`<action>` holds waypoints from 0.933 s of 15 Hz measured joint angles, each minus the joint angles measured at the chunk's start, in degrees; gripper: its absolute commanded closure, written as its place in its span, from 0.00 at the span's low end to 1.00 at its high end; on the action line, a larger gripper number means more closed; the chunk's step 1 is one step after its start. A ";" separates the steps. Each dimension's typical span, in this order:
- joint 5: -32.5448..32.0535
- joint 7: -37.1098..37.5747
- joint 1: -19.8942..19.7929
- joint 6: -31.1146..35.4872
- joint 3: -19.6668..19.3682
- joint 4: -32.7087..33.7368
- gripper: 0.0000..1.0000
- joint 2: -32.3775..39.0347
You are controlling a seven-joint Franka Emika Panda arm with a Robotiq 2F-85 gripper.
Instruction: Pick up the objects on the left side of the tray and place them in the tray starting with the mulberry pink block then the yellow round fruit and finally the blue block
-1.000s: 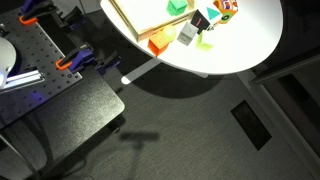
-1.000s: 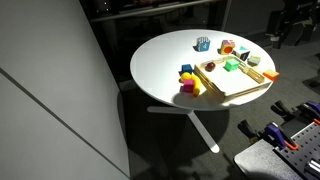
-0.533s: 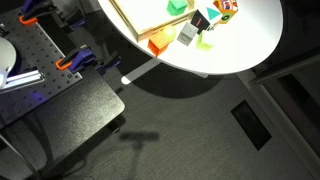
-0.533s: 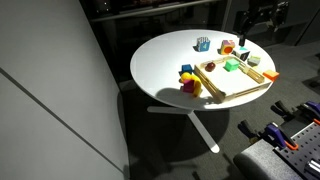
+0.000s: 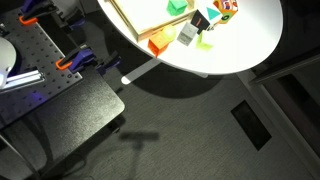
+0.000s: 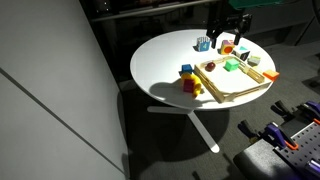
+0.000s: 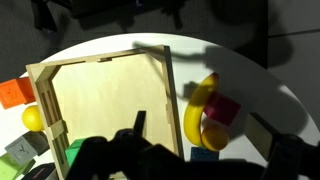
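In the wrist view the tray shows a pale floor and a light wooden rim. Just outside its right rim lie the mulberry pink block, the yellow round fruit and the blue block, bunched together beside a curved yellow banana-shaped piece. My gripper hangs open above this cluster, apart from it, with its dark fingers spread wide. In an exterior view the gripper hovers high over the tray and the cluster beside it. The blue block and yellow fruit sit left of the tray.
An orange block, a yellow piece and a grey block lie off the tray's left rim. An orange block and a green block show by the tray. A small blue holder stands at the table's back.
In an exterior view the arm has swung in from the right edge to high above the tray area. The objects have not moved and the gripper stays open.
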 measured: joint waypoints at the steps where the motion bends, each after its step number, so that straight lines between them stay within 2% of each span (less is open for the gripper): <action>1: -0.03 0.19 0.04 0.00 -0.04 0.71 0.00 0.76; 9: -0.04 0.31 0.26 0.42 -0.24 1.25 0.00 1.41; 14: -0.03 0.43 1.44 6.85 -0.58 1.03 0.00 4.21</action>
